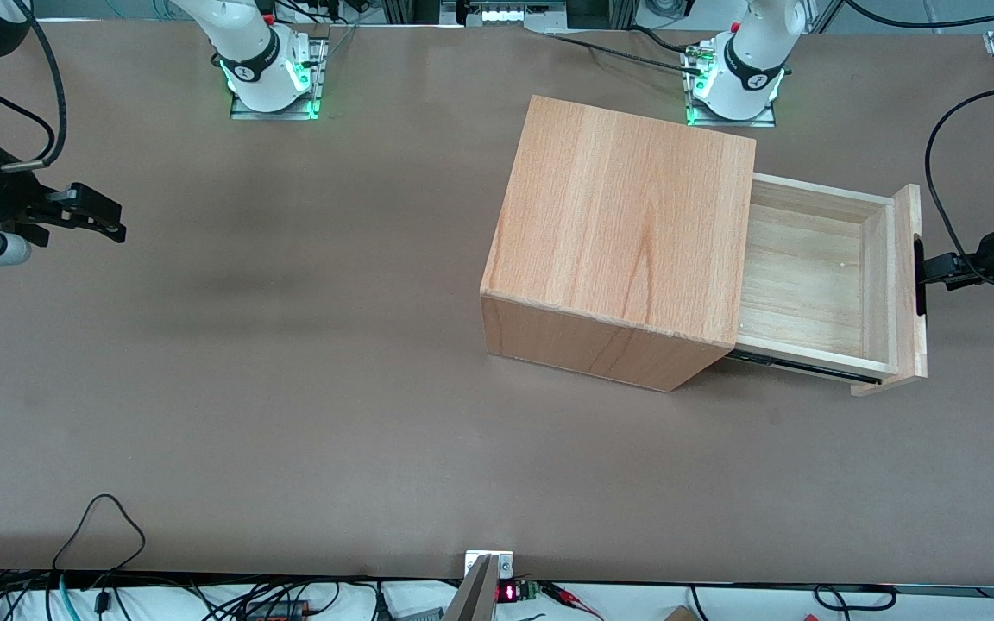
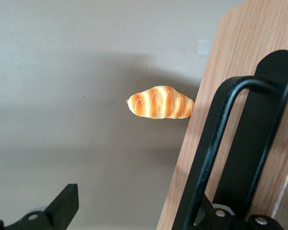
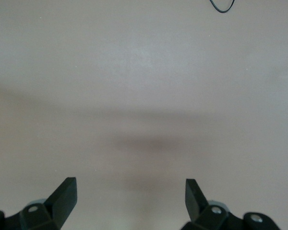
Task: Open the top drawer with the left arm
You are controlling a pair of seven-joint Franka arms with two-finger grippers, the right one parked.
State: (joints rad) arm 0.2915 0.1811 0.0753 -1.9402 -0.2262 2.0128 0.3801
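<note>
The top drawer (image 1: 808,276) stands pulled well out of the beech cabinet (image 1: 618,224), its pale plank inside bare. Its front panel (image 1: 909,216) faces the working arm's end of the table and carries a long black handle (image 1: 919,276). My left gripper (image 1: 930,271) is right at that handle, in front of the drawer. In the left wrist view the gripper (image 2: 141,208) is open: one fingertip (image 2: 67,199) hangs over bare table, the other sits tucked by the handle bar (image 2: 216,143) against the front panel (image 2: 240,48).
A small striped bread roll (image 2: 158,103) lies on the brown table (image 1: 290,345) beside the drawer's front panel, partly hidden by the panel's edge. A black slide rail (image 1: 808,366) shows under the drawer. Cables trail along the table's edge nearest the front camera.
</note>
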